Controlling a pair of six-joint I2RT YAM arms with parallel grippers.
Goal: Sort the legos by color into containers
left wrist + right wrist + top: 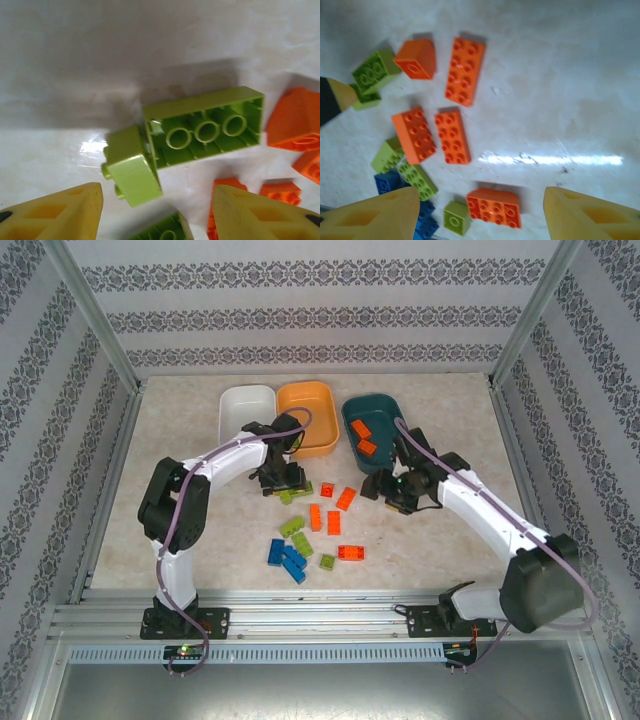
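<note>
My left gripper (pixel 281 484) hangs open over the lime legos by the orange tub (pixel 307 416). In the left wrist view its fingers (pixel 60 215) flank a small lime brick (pixel 131 172) that leans against an upturned oblong lime brick (pixel 205 130). My right gripper (pixel 400 496) is open beside the dark teal tub (pixel 350 412), which holds two orange bricks (pixel 365 439). In its wrist view an oblong orange brick (pixel 495 207) lies on the table between the fingertips (pixel 375 215). The white tub (pixel 247 408) stands at the back left.
Loose on the table between the arms lie several orange bricks (pixel 333 522), lime bricks (pixel 297 535) and blue bricks (pixel 286 558). A small lime cube (pixel 456 217) sits beside the oblong orange brick. Patterned walls and metal posts enclose the table.
</note>
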